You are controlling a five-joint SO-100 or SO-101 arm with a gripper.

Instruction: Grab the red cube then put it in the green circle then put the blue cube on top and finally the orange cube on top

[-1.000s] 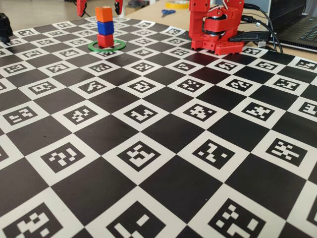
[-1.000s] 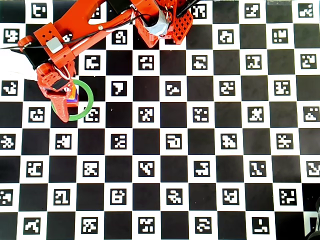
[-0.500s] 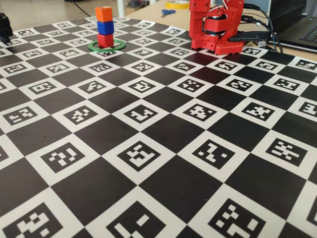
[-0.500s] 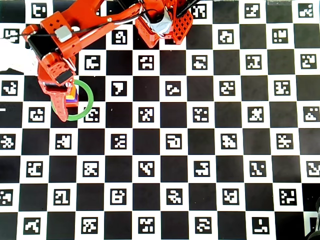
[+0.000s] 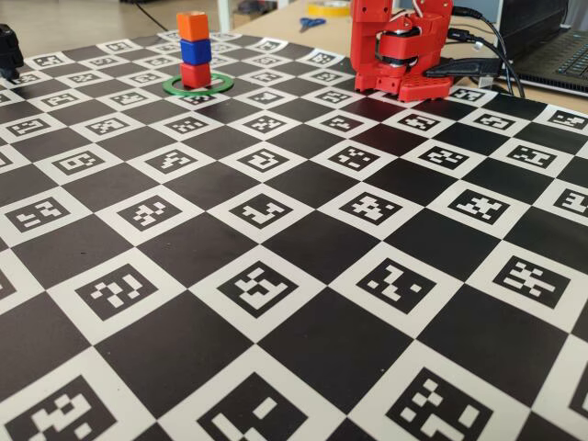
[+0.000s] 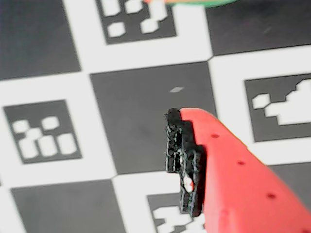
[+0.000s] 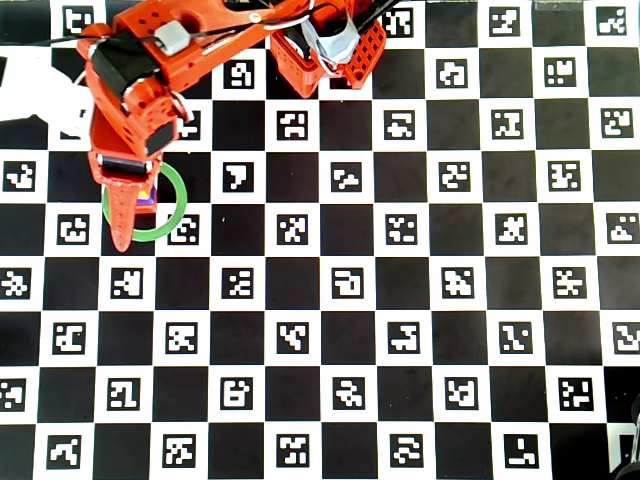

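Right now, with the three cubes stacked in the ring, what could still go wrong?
The gripper hangs directly above the stack in the overhead view, covering most of it, so a low or sideways retreat could clip the orange cube. The tower of orange, blue cube and red cube is narrow; a nudge may topple it out of the green circle.

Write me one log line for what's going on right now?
stack: orange cube on blue cube on red cube | base: inside green circle | end effector: above stack, holding nothing | task: looks complete
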